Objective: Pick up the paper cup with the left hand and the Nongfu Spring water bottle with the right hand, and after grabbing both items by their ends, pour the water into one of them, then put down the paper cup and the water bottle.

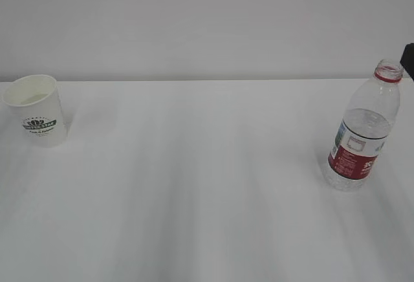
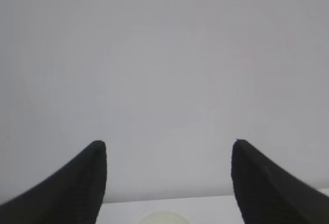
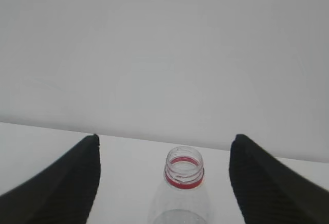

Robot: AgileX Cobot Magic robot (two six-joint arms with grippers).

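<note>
The paper cup [image 1: 37, 110], white with a green logo, stands upright at the table's far left. Only its cream rim [image 2: 163, 218] shows at the bottom edge of the left wrist view, below my left gripper [image 2: 167, 143], which is open with nothing between its black fingers [image 2: 77, 183]. The Nongfu Spring water bottle [image 1: 362, 130] stands uncapped at the right, with a red neck ring and a red and white label, and clear water [image 1: 367, 119] inside. My right gripper [image 3: 165, 137] is open, and the bottle's neck [image 3: 183, 172] sits low between its fingers, untouched.
The white table [image 1: 207, 185] stretches between cup and bottle, with a plain grey wall [image 1: 207, 23] behind. A dark piece of the right arm [image 1: 408, 55] shows at the right edge, just right of the bottle's mouth.
</note>
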